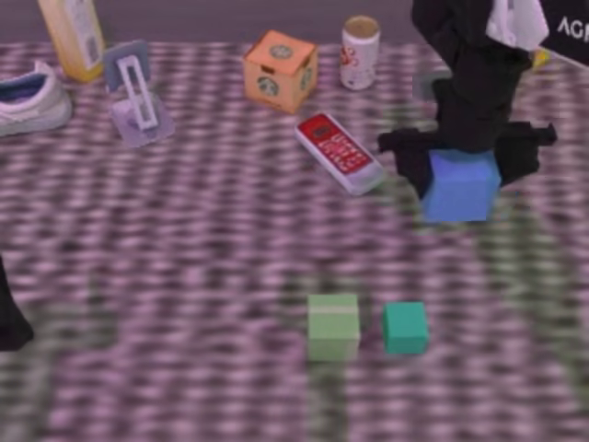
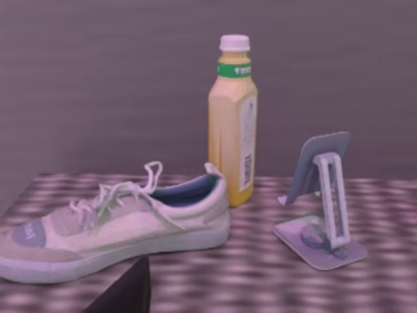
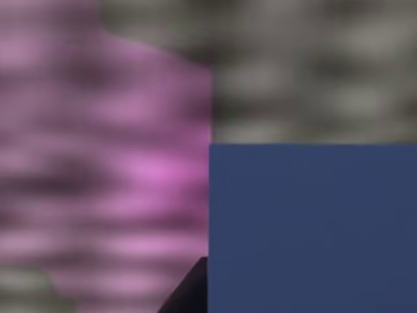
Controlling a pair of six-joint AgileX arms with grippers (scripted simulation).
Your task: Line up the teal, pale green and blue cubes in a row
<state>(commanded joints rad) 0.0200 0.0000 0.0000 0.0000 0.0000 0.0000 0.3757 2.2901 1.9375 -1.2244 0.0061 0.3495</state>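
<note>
The blue cube (image 1: pixel 460 189) sits at the right of the table, back from the other two, and fills much of the right wrist view (image 3: pixel 313 228). My right gripper (image 1: pixel 465 158) stands straight over it, shut on its sides; one dark finger (image 3: pixel 192 290) presses against the cube's face. The pale green cube (image 1: pixel 333 325) and the smaller teal cube (image 1: pixel 405 327) rest side by side near the front, a small gap between them. My left gripper (image 1: pixel 9 318) is parked at the table's left edge, open and holding nothing, with one finger (image 2: pixel 127 293) showing.
Along the back stand a yellow bottle (image 1: pixel 74 35), a white sneaker (image 1: pixel 28 101), a phone stand (image 1: pixel 136 92), an orange box with green logos (image 1: pixel 281 71) and a cup (image 1: pixel 360 52). A red and white flat pack (image 1: pixel 340 154) lies just left of the blue cube.
</note>
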